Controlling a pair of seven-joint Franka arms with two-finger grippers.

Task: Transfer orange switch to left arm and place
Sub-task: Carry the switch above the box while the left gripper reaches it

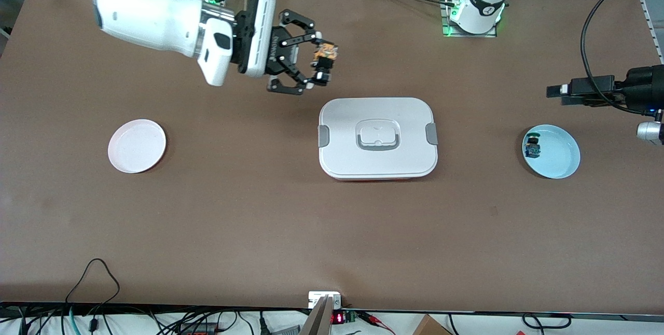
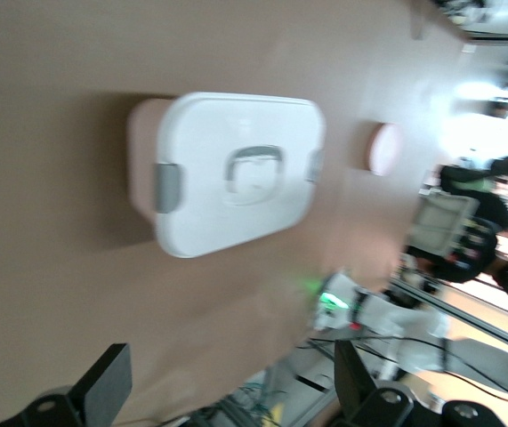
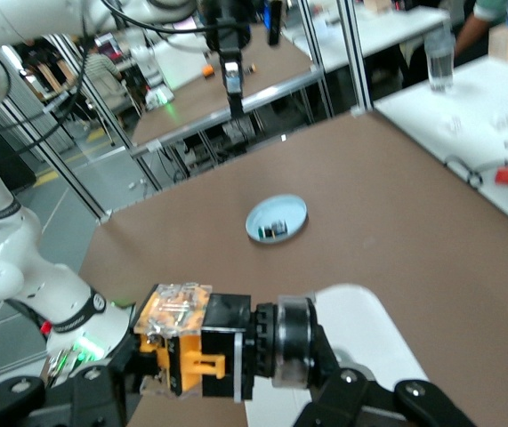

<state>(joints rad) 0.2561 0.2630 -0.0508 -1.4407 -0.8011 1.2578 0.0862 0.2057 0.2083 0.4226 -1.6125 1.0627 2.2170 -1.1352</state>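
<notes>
My right gripper is in the air over the table between the right arm's base and the box, shut on the orange switch. The right wrist view shows the orange switch, black with orange parts, clamped between the fingers of my right gripper, with the white box below. My left gripper hangs open and empty at the left arm's end of the table, over the spot just beside the light blue plate. Its fingers stand wide apart, and the box lies ahead of them.
A small blue component with a green cap lies in the light blue plate. A white plate sits toward the right arm's end of the table. Cables trail along the table edge nearest the front camera.
</notes>
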